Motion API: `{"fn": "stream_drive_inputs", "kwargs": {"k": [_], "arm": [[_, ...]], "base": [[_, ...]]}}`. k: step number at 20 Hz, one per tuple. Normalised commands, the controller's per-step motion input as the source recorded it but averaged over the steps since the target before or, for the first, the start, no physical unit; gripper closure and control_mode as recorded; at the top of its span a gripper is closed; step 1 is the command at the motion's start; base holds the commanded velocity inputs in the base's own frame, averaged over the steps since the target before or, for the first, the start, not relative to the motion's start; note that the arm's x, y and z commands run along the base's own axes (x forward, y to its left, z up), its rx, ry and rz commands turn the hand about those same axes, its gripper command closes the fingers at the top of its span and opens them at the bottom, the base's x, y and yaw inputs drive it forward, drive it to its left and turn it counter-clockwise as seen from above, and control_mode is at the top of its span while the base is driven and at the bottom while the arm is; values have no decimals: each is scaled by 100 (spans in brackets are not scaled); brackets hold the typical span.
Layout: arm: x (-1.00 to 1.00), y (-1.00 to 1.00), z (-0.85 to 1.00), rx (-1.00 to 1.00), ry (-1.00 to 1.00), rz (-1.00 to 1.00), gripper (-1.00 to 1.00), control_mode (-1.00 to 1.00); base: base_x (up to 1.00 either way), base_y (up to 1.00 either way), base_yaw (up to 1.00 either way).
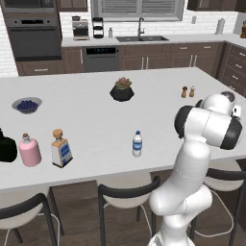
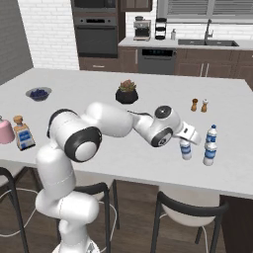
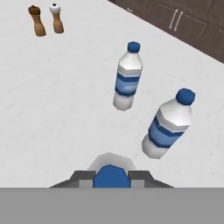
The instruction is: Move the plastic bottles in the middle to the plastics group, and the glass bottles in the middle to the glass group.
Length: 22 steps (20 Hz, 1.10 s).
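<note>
1. Holding a water bottle (image 2: pixel 186 148) by its top, the claw (image 2: pixel 190 137) is shut tight on it near the right end of the counter (image 2: pixel 99 99).
2. In the hand view the blue cap (image 3: pixel 111 176) sits between the two dark fingers (image 3: pixel 83 178).
3. The held bottle is tilted, its top leaning to the left, and its bottom is at the counter top or just above it; I cannot tell which.
4. Two more water bottles, the plastics group (image 2: pixel 211 145), stand just beside it on the right, one behind the other.
5. They are near the held bottle but not touching it.
6. The nearer one is close to the front edge of the counter.
7. One more water bottle (image 1: pixel 137 143) stands alone in the middle of the counter, with lots of open room all around it.
8. The square corked bottle (image 1: pixel 61 148) stands far to the left, just beside the pink flask (image 1: pixel 29 150).
9. A black bottle (image 1: pixel 6 147) is next to the flask, at the left edge of the left base view.
10. A dark plant pot (image 1: pixel 122 90) and a bowl of blue berries (image 1: pixel 27 105) sit farther back.
11. Two small shakers (image 2: pixel 199 105) stand behind the plastics group, well apart from it.
12. Stools (image 1: pixel 129 192) are tucked under the front edge.
</note>
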Motion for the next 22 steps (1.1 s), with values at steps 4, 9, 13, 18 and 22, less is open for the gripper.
{"fn": "stream_drive_inputs", "kwargs": {"k": [4,9,13,18,22], "arm": [[11,-11,-29,3,0,0,100,-100],[12,-15,-25,3,0,0,100,-100],[8,-18,-20,4,0,4,100,-100],[4,-20,-22,5,0,5,100,-100],[0,-11,-29,4,0,7,100,-100]], "base": [[0,0,0],[0,0,0],[0,0,0],[0,0,0],[0,0,0]]}}
